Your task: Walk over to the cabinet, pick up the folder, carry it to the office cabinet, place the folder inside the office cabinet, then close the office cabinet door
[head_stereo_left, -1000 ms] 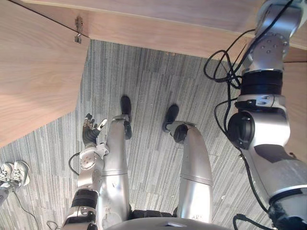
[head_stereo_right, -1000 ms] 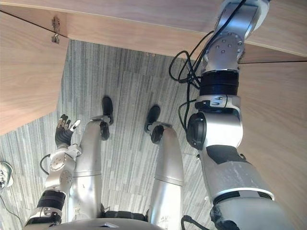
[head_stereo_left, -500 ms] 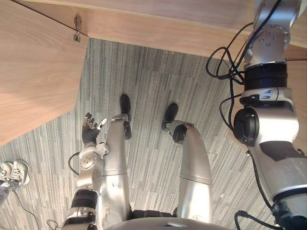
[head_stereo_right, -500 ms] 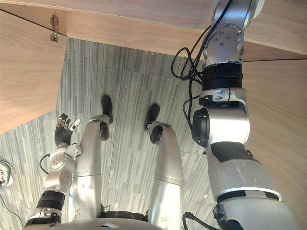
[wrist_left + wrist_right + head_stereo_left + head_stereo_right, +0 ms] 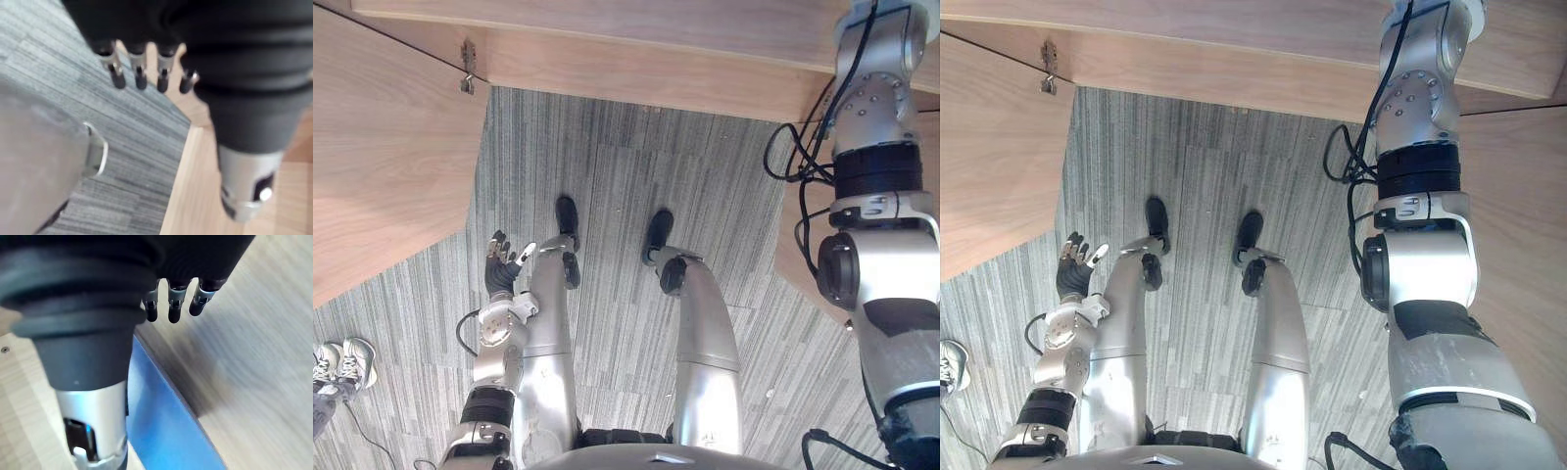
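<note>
Below the office cabinet's (image 5: 636,59) open door (image 5: 382,157), hanging low over the grey carpet (image 5: 617,186): left hand (image 5: 497,269), fingers lying loose and spread, gripping nothing. Farther up, reaching inside the office cabinet: right hand (image 5: 195,257), fingers relaxed and uncurled, tips keeping off the blue folder (image 5: 161,426), which is resting against a wooden panel (image 5: 254,357) of that cabinet.

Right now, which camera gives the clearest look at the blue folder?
The right wrist view: the blue folder shows a broad face between wooden panels, by the open right robot hand. The eye views give cabinet wood and the right arm reaching past its edge; the left wrist view faces carpet.
</note>
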You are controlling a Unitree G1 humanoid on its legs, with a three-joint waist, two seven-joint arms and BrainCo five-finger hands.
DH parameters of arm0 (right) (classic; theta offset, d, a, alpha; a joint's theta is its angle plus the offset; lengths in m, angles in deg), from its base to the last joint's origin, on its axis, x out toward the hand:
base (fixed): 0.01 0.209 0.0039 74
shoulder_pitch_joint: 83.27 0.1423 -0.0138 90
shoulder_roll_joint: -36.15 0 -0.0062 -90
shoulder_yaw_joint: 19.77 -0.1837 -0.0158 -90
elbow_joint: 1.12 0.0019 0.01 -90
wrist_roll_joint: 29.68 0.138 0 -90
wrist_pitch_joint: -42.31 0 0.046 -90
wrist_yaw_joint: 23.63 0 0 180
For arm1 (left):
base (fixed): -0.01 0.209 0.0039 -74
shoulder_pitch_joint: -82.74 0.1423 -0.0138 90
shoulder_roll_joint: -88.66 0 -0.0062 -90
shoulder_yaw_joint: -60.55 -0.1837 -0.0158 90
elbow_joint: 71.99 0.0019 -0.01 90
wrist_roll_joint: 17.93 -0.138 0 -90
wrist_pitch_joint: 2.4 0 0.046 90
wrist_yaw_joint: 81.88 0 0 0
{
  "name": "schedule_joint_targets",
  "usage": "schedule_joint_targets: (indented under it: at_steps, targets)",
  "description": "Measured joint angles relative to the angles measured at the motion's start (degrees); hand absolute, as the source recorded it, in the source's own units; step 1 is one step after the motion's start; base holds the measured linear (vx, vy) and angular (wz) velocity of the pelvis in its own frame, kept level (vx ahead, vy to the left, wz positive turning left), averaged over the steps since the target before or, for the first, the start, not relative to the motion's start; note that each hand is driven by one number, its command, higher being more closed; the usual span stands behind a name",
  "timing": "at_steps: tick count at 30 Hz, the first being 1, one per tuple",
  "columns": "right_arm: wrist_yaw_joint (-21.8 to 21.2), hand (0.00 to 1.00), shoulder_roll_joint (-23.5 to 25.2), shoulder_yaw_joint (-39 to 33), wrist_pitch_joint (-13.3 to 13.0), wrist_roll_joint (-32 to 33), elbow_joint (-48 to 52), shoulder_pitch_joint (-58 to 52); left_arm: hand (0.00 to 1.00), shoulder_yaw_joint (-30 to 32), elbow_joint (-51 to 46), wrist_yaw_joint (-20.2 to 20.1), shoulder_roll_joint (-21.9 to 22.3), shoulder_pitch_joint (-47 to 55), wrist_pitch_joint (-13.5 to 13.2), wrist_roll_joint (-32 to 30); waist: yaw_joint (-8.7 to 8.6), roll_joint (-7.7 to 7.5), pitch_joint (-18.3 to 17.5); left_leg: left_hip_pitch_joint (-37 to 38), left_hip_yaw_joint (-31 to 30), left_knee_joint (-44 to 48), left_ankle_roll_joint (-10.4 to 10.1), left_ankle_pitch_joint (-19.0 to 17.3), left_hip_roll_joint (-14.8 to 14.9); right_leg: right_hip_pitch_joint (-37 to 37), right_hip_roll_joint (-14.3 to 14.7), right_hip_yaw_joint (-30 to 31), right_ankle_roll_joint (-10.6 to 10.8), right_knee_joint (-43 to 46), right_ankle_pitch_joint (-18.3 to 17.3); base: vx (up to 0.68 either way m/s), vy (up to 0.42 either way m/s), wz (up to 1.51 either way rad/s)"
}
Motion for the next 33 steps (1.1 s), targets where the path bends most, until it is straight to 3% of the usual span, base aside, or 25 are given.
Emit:
schedule_joint_targets:
  at_steps: [4,9,15,25,28,31,33]
  targets:
    - [-4.64,0.0,-4.44,3.24,2.63,-2.14,-0.02,-2.37,0.0,-0.71,1.4,-1.81,-0.24,0.16,0.51,-0.02,-0.6,-0.04,-1.15,0.81,1.48,-0.81,0.08,0.02,0.64,1.03,-0.01,0.07,0.46,-1.71,0.71,0.01,0.027,-0.04]
    - [-12.24,0.0,-10.96,12.94,6.98,-6.71,-3.33,-2.42,0.0,-1.52,3.39,-3.7,-3.07,0.13,0.78,-0.03,-0.92,-0.04,-1.16,1.09,2.96,-0.83,0.27,-0.08,1.34,1.38,-0.02,0.26,0.68,-2.21,0.91,0.0,0.007,-0.02]
    - [-18.42,0.0,-16.09,22.54,8.31,-16.1,-4.81,-0.44,0.0,-1.64,4.47,-5.67,-3.78,-0.34,0.97,-0.02,-1.07,-0.06,-1.16,1.2,3.43,-0.78,0.5,-0.11,1.67,1.41,0.0,0.31,0.66,-2.19,0.97,0.0,0.0,0.0]
    - [-18.24,0.0,-16.83,24.58,8.34,-38.43,-0.99,-1.69,0.0,-1.42,5.92,-5.84,-4.04,-4.83,1.88,0.0,-1.21,-0.06,-1.17,1.23,4.82,-0.81,0.9,-0.25,2.42,1.41,0.39,0.76,1.06,-3.22,1.77,0.0,0.005,-0.03]
    - [-17.13,0.0,-16.83,23.83,8.33,-41.76,2.57,-4.12,0.0,-1.15,5.92,-5.76,-4.03,-5.66,2.06,0.0,-1.41,-0.06,-1.17,1.23,5.01,-0.82,1.05,-0.34,2.5,1.42,0.51,0.95,1.24,-3.57,2.0,0.0,0.012,-0.06]
    - [-16.6,0.0,-16.44,20.17,8.26,-46.68,8.47,-8.81,0.0,0.12,5.92,-5.65,-3.7,-6.85,2.23,-0.02,-1.43,-0.07,-1.17,1.24,5.25,-0.83,1.22,-0.44,2.62,1.43,0.69,1.21,1.43,-4.0,2.28,0.0,0.011,-0.06]
    - [-14.88,0.0,-14.32,14.05,8.17,-49.51,14.0,-13.79,0.0,1.29,5.79,-5.53,-3.43,-7.23,2.24,-0.04,-1.54,-0.07,-1.17,1.24,5.41,-0.83,1.35,-0.53,2.69,1.45,0.79,1.36,1.54,-4.33,2.43,0.0,0.008,-0.05]
